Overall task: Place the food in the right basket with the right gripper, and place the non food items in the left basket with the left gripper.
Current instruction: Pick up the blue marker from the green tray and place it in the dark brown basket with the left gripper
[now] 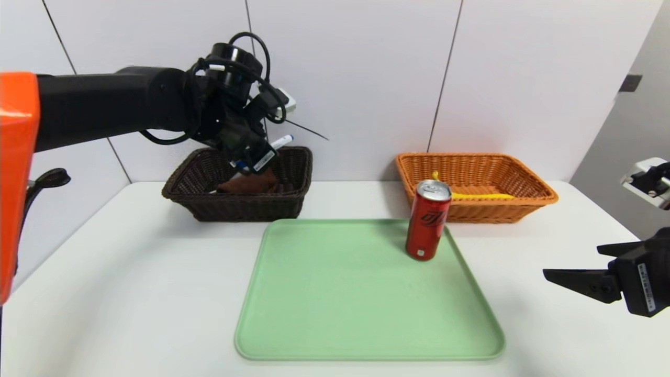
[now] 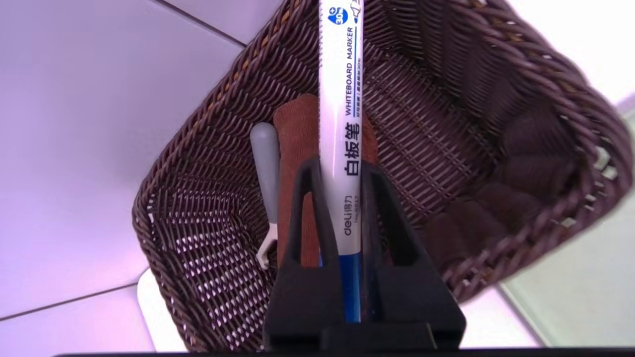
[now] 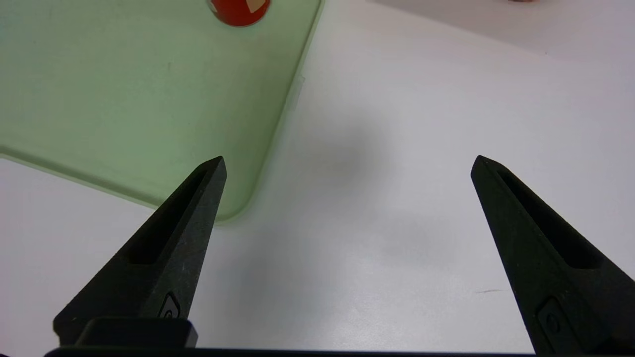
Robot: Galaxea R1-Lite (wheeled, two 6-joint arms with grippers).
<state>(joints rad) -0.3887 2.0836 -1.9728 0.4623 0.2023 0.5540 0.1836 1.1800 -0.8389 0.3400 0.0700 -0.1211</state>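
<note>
I've got the left gripper (image 2: 342,168) clamped tight on the whiteboard marker (image 2: 341,99), white barrel sticking out past the fingertips, blue cap end back in the jaws. It's hanging over the dark brown basket (image 1: 293,162), above its interior. Already in that basket: the rolled brown cloth (image 2: 297,148) and the grey-handled peeler (image 2: 265,158), lying side by side, touching.

Step in hand, as I read it: dropping the marker, last of the non-food items. Next move needs the jaws to part while the marker is clear of the basket rim; the barrel points toward the far wall of the basket, so it should land inside.

Right gripper (image 3: 347,163) parked to the right of the green tray (image 1: 314,293), spread wide, holding nothing. Red drink can (image 1: 428,220) stands upright on the tray's far right part, just in front of the orange basket (image 1: 523,180); it's next for the right arm. Banana (image 1: 481,196) is already in the orange basket.

Hard to see: the marker's tip is cut off in the wrist view, the peeler head is mostly hidden behind the cloth, and the can hides part of the banana.
</note>
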